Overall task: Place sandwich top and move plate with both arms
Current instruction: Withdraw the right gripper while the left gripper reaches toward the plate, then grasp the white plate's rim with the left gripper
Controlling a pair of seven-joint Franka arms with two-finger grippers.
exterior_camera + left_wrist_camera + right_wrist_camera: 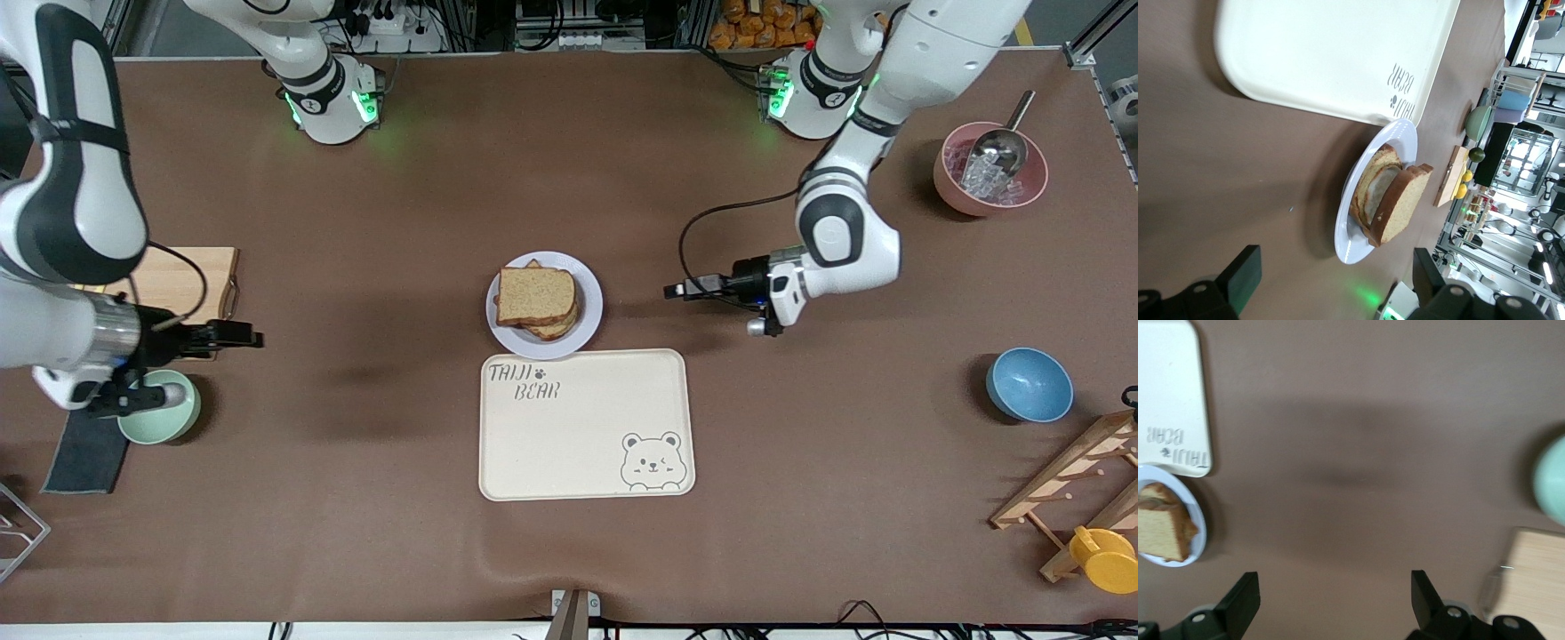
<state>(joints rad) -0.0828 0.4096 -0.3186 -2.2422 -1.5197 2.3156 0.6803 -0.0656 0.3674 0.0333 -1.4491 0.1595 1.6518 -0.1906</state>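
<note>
1. The sandwich top point(534, 295) lay flat as the uppermost slice of a stack on the plate point(587, 327), slightly askew over the slices beneath it.
2. The plate sat mid-table, its rim touching or just overlapping the edge of the cream tray point(587, 462), which lay nearer the front camera.
3. The left gripper point(677, 289) hovered low over bare tabletop beside the plate, toward the left arm's end, its jaws spread wide and holding nothing.
4. The right gripper point(252, 338) hung well apart from the plate, toward the right arm's end, just off the wooden board point(182, 276) and above the mint bowl point(160, 409); its jaws stood apart and empty.
</note>
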